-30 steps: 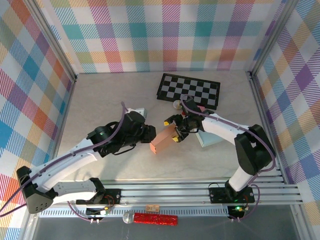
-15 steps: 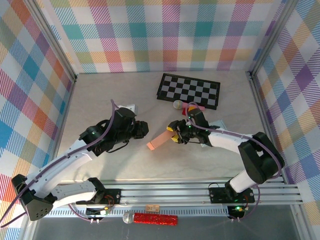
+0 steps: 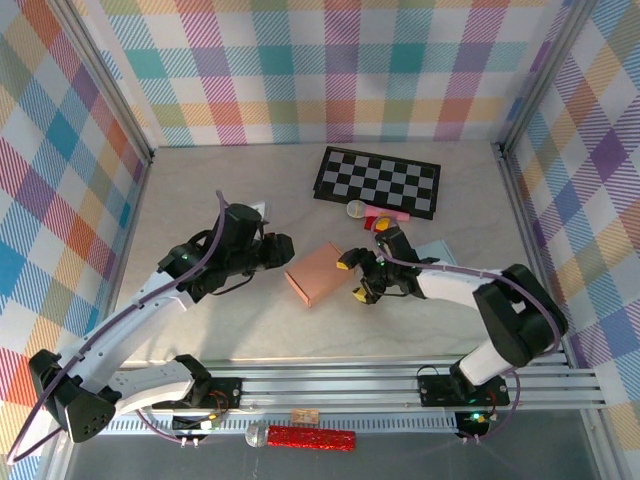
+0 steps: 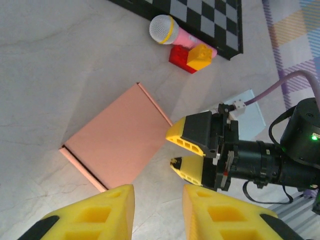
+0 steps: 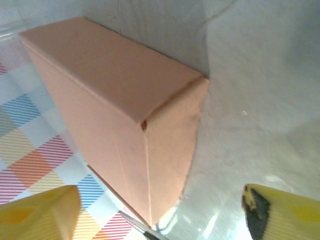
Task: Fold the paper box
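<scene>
Table (image 3: 200,190): paper box (image 3: 316,272) lying; right gripper (image 3: 355,279) beside, jaws apart.

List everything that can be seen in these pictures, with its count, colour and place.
paper box: one, salmon pink, lying mid-table between the grippers
checkerboard: one, black and white, far side of the table
toy microphone: one, white head and pink handle, at the checkerboard's near edge
toy bricks: two, red and yellow, beside the microphone
pale flat item: one, whitish blue, under the right arm
glittery object: one, red, below the arm bases
table: one, beige marbled
left gripper: yellow fingers, open, empty, left of the box
right gripper: yellow fingers, open, at the box's right edge
</scene>
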You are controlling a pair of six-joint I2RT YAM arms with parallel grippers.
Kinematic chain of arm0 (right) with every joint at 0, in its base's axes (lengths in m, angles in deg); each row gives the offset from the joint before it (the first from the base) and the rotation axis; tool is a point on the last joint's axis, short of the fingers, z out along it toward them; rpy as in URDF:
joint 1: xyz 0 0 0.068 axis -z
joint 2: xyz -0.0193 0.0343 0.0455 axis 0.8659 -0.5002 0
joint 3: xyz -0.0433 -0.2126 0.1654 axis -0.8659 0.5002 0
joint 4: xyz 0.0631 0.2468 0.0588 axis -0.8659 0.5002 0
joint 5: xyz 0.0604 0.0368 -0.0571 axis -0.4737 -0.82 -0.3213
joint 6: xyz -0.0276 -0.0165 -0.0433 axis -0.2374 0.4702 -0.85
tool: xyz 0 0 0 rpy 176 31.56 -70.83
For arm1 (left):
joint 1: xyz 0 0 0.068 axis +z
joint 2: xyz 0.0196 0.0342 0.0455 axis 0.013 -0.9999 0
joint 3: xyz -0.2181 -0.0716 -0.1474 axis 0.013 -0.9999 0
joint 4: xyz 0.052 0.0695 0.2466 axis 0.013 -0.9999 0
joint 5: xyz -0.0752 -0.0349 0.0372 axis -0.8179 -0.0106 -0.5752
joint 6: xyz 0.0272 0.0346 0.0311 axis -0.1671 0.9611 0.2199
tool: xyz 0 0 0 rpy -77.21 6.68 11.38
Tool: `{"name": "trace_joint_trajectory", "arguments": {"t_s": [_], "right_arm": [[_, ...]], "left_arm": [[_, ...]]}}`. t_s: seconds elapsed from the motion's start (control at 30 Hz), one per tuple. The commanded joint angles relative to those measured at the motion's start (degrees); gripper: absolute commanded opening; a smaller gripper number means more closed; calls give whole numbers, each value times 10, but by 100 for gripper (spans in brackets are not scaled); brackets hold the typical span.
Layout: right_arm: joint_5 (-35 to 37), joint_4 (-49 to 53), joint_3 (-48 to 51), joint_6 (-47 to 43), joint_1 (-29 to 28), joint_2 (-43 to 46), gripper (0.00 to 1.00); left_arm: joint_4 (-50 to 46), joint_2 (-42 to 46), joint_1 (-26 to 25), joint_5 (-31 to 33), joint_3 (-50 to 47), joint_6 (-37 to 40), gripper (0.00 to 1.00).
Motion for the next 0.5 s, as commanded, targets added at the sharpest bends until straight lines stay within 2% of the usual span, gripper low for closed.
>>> {"name": "trace_joint_trajectory", "arguments": {"t_s": [0.0, 0.13, 0.17, 0.23, 0.27, 0.33, 0.37, 0.47], "right_arm": [[27, 225, -79, -96, 10, 51, 90], [27, 308, -116, -194, 46, 100, 90], [31, 331, -128, -226, 59, 116, 99], [50, 366, -149, -293, 82, 149, 99], [75, 395, -163, -329, 90, 168, 99], [162, 452, -195, -395, 94, 204, 99], [215, 466, -206, -428, 95, 224, 99], [441, 478, -208, -465, 96, 266, 99]], "left_arm": [[30, -9, 10, -25, -10, -7, 31], [37, -13, 30, -45, -20, -19, 31], [37, -10, 34, -43, -23, -20, 31], [29, 0, 46, -29, -25, -22, 34], [18, 5, 53, -12, -24, -25, 42], [11, 19, 72, 11, -28, -26, 100], [13, 27, 84, 19, -32, -24, 100], [10, 37, 106, 79, -41, -10, 100]]}}
